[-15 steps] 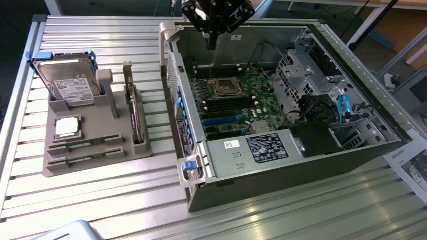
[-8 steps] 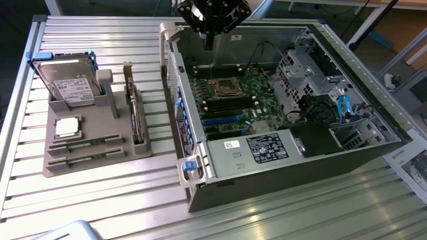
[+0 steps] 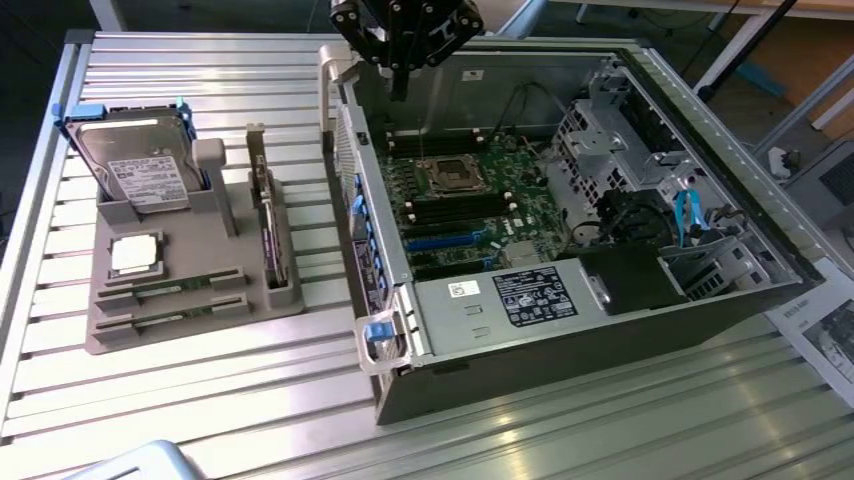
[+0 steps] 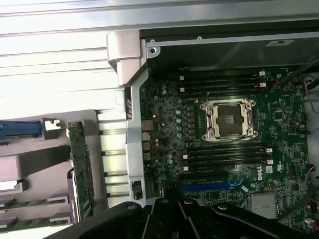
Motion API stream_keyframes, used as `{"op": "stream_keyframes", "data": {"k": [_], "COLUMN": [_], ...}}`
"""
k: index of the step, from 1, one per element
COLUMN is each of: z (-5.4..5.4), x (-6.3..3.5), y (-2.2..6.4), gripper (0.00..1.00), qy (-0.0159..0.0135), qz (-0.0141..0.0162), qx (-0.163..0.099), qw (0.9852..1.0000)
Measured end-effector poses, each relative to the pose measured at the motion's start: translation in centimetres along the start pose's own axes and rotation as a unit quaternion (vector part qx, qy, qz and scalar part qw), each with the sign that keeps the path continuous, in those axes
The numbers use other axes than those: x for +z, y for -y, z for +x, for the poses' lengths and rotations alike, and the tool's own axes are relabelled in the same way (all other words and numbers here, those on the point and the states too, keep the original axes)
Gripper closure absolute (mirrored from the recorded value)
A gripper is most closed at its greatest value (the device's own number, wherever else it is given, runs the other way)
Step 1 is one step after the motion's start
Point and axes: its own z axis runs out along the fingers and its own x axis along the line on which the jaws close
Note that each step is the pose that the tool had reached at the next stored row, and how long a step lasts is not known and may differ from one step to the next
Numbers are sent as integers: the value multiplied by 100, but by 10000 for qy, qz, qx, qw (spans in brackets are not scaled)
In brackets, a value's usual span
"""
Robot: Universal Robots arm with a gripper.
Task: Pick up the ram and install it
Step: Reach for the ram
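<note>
Two ram sticks (image 3: 168, 288) lie side by side in slots at the front of a grey holder (image 3: 200, 250), at the exterior view's left; the second stick (image 3: 167, 318) sits just in front of the first. In the wrist view the same green sticks (image 4: 35, 202) show at the frame's edge. My gripper (image 3: 398, 90) hangs shut and holding nothing above the back left corner of the open computer case (image 3: 534, 330), well away from the ram. In the wrist view the gripper (image 4: 172, 203) is over the motherboard (image 4: 279, 124), with the dark memory slots (image 4: 224, 154) beside the bare processor socket (image 4: 229, 119).
The holder also carries a hard drive (image 3: 140, 170), a square silver processor chip (image 3: 134, 255) and an upright expansion card (image 3: 271, 235). The case has tall metal walls, a drive cage (image 3: 601, 140) and cables (image 3: 687, 215). A slatted metal table (image 3: 200, 400) lies beneath.
</note>
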Motion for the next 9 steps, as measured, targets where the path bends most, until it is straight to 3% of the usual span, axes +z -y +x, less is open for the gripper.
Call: {"op": "stream_keyframes", "data": {"k": [9], "z": [117], "x": [-2], "y": [9], "gripper": [90], "qy": [0], "qz": [1], "qx": [0], "qw": [10000]}}
